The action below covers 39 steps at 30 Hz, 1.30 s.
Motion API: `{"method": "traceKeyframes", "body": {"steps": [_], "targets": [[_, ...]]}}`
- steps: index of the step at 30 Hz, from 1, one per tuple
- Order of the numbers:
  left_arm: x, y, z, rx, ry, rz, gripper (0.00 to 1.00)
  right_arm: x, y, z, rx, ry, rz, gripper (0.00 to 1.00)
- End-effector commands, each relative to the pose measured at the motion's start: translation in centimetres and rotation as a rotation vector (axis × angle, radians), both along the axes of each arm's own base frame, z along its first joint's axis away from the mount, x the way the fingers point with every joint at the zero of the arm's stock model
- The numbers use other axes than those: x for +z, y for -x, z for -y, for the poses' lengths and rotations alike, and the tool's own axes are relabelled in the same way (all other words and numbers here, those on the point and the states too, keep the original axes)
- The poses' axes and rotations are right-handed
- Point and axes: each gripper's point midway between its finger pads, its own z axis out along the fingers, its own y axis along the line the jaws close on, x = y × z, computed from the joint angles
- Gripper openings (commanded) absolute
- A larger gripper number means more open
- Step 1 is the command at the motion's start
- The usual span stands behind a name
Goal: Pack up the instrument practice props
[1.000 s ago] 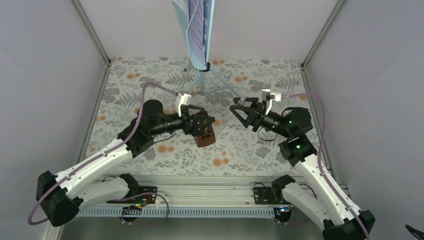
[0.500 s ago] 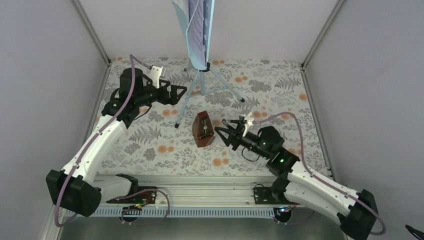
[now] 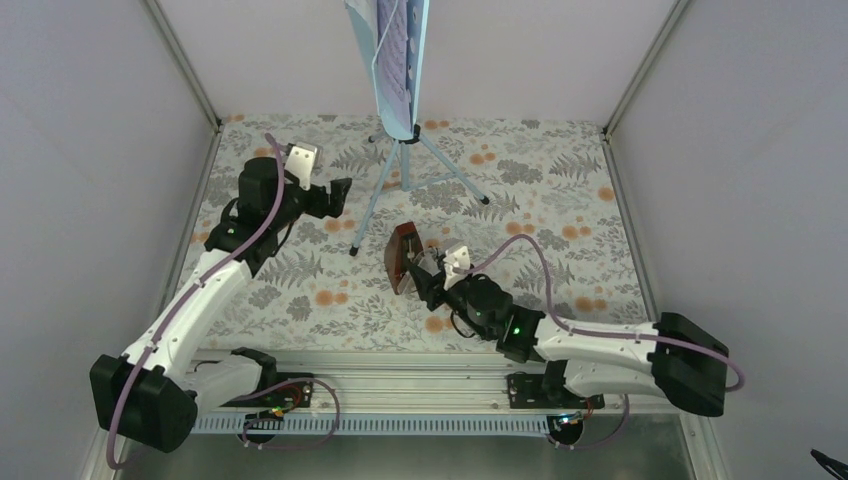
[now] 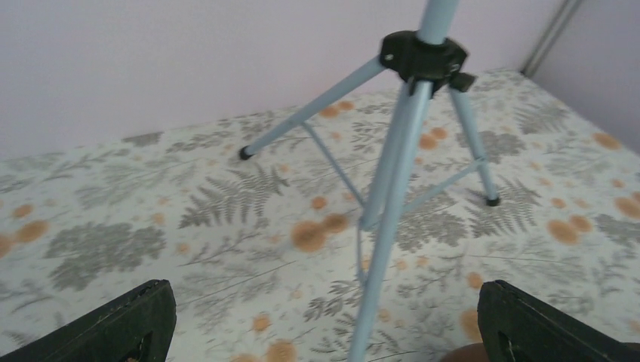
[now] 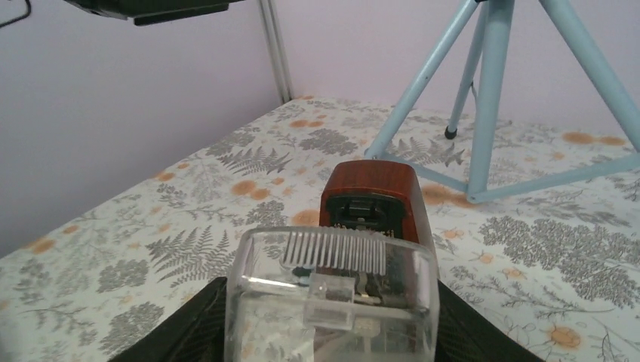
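Observation:
The reddish-brown metronome (image 3: 402, 256) stands upright on the floral table mid-front. My right gripper (image 3: 428, 273) holds its clear plastic cover at the near right. In the right wrist view its clear plastic part fills the gap between the fingers of the right gripper (image 5: 332, 309), with the brown body (image 5: 373, 192) beyond. The pale-blue music stand (image 3: 400, 150) stands at the back centre on tripod legs, sheet-music pages (image 3: 392, 50) on its desk. My left gripper (image 3: 336, 194) hangs open left of the stand. One stand leg (image 4: 385, 226) runs down ahead of the open left gripper (image 4: 332, 339), untouched.
Pale walls with metal corner posts (image 3: 185, 70) close in the left, back and right. The stand's three legs (image 5: 490, 98) spread across the back centre. A metal rail (image 3: 400, 365) with both arm bases lines the near edge.
My left gripper swung back left beside the stand. My right arm came down to the front centre, bringing the clear cover to the metronome.

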Motion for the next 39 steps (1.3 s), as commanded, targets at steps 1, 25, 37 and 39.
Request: {"method": "traceKeyframes", "body": {"steps": [1, 25, 37, 39], "targets": [[1.5, -0.3, -2.8, 0.121, -0.089, 0.106, 0.99, 1.6, -1.2, 0.4, -0.107, -0.044, 0.103, 0.41], [1.1, -0.3, -2.9, 0.126, -0.112, 0.097, 0.99, -1.9, -2.7, -1.3, -0.149, 0.083, 0.194, 0.42], [1.0, -0.4, -2.8, 0.119, -0.111, 0.095, 0.99, -2.6, -3.2, -1.0, -0.18, 0.065, 0.18, 0.42], [1.1, -0.4, -2.8, 0.119, -0.11, 0.096, 0.99, -2.7, -3.2, -1.0, -0.182, 0.067, 0.181, 0.42]]}}
